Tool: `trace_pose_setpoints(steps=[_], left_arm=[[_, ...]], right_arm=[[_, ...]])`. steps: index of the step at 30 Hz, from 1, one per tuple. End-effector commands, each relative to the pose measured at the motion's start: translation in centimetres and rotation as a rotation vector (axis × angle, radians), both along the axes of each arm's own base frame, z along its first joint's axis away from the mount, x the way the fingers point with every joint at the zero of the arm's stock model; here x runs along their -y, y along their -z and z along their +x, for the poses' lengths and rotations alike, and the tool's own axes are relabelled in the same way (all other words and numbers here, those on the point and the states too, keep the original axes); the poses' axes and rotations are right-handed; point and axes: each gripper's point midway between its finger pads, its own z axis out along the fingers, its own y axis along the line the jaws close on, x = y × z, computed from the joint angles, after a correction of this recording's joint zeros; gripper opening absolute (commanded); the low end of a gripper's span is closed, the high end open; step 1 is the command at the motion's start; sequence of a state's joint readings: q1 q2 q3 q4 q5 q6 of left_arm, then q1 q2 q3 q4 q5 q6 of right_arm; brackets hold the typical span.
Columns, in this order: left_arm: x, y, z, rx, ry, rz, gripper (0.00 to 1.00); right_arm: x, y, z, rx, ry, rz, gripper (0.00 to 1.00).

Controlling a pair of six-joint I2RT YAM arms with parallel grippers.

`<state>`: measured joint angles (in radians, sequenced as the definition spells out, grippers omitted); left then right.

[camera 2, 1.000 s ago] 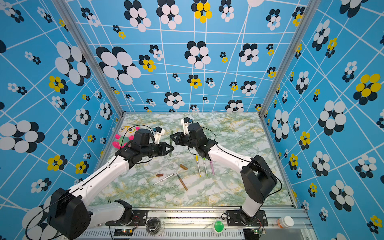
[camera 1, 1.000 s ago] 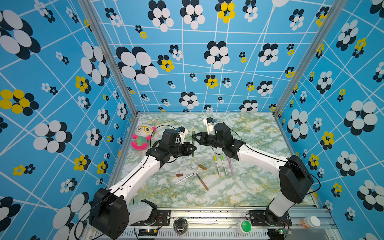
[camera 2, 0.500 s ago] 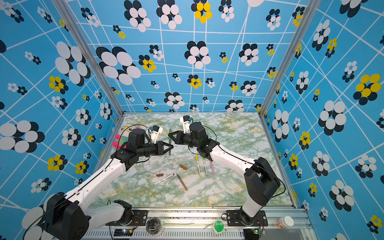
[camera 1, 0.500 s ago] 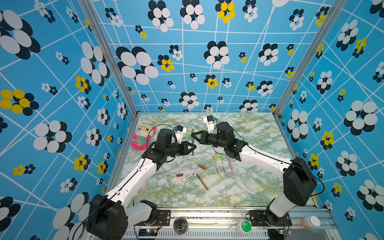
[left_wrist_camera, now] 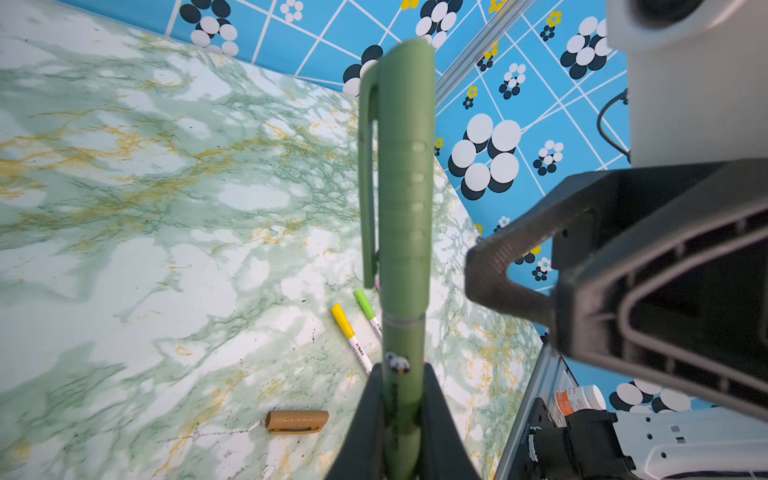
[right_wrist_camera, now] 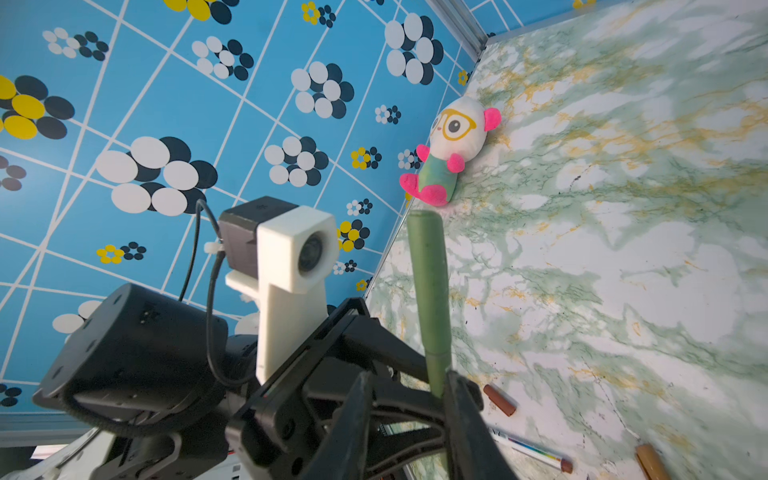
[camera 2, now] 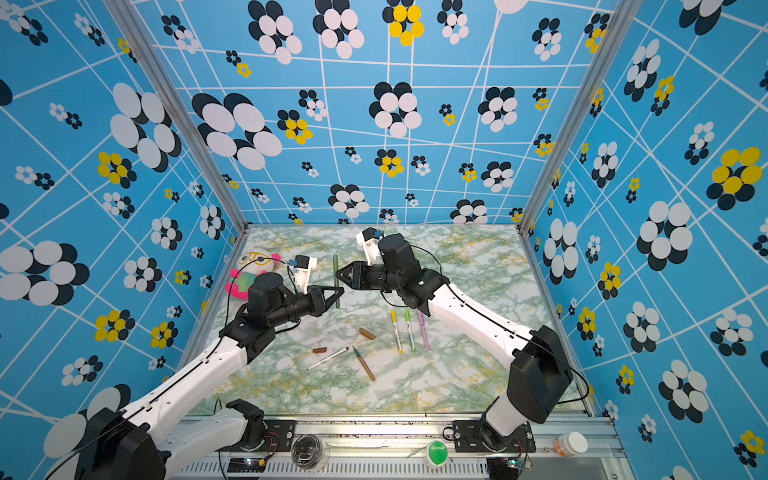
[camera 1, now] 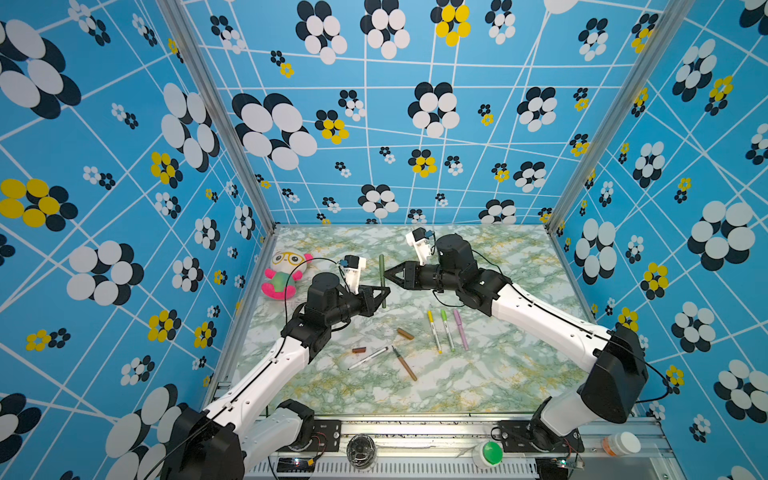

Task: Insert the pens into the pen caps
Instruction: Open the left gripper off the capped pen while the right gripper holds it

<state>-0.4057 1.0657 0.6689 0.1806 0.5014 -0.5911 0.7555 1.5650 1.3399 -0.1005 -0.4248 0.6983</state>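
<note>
Pinching the dark-green pen (camera 1: 382, 286) by its lower barrel above the table (camera 1: 498, 374), about 11 o'clock from table centre, left gripper (camera 1: 385, 292) is clamped tight, dark-green cap (camera 1: 381, 262) seated, right gripper (camera 1: 387, 274) jaws spread just beside at the pen's 3 o'clock

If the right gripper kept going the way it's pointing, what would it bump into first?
Most likely the dark green pen, held upright by the left gripper just ahead. The right gripper points at its capped upper part; the gap between them is hard to judge.
</note>
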Motion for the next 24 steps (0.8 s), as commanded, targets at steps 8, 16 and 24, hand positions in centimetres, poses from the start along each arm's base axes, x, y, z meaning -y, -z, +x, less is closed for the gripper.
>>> trace_pose_setpoints(steps=[8, 16, 24], left_arm=[[0.3, -1.6, -0.2, 0.059, -0.016, -0.037, 0.0], [0.9, -1.7, -0.6, 0.058, 0.0, -0.037, 0.0], [1.1, -1.9, -0.7, 0.061, 0.001, -0.038, 0.0]], right_arm=[[-0.6, 0.2, -0.8, -0.009, -0.044, -0.037, 0.35], [-1.3, 0.7, -0.4, 0.014, -0.051, -0.08, 0.33], [-1.2, 1.8, -0.1, 0.029, -0.035, -0.137, 0.32]])
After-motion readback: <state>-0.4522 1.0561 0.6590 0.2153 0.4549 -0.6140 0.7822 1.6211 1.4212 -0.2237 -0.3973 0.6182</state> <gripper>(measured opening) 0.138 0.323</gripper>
